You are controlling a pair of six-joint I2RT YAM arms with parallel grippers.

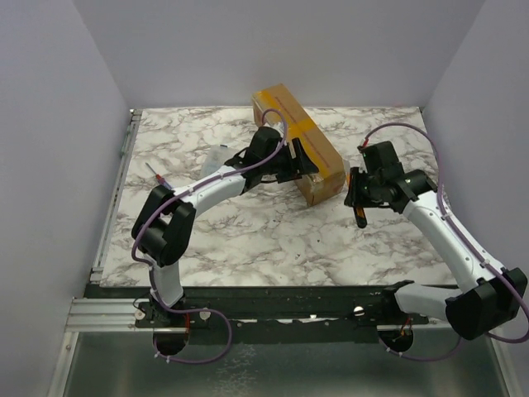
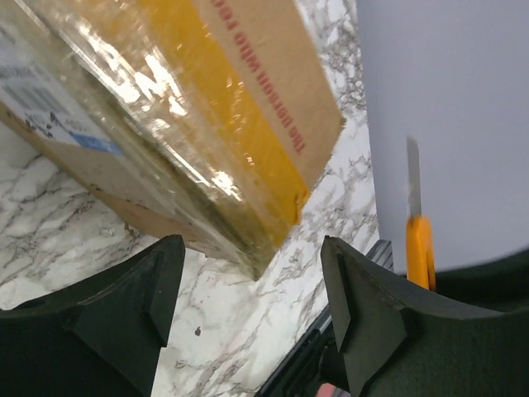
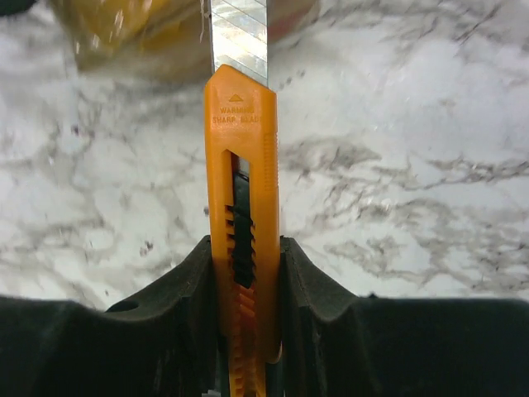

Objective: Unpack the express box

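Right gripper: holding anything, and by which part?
Right gripper is shut on the orange utility knife, clamped on its handle at the slider, blade extended. Left gripper is open, holding nothing.

Box (image 1: 310, 136): brown cardboard; a yellow band under glossy clear tape runs along it; red lettering on the bare brown side.
Label (image 2: 33, 91): white, with dark print and a blue patch at one edge.
Knife (image 3: 241, 207): orange body, black slider, silver blade with slanted score lines.
Left tool (image 2: 248, 273): matt black fingers.
Right tool (image 3: 244, 265): matt black fingers.
Tabletop (image 1: 248, 240): white marble pattern with grey-brown veins.
Arms (image 1: 215, 186): white links, black joints.
Cables (image 1: 405, 124): purple.
Walls (image 1: 289, 41): plain pale lilac.
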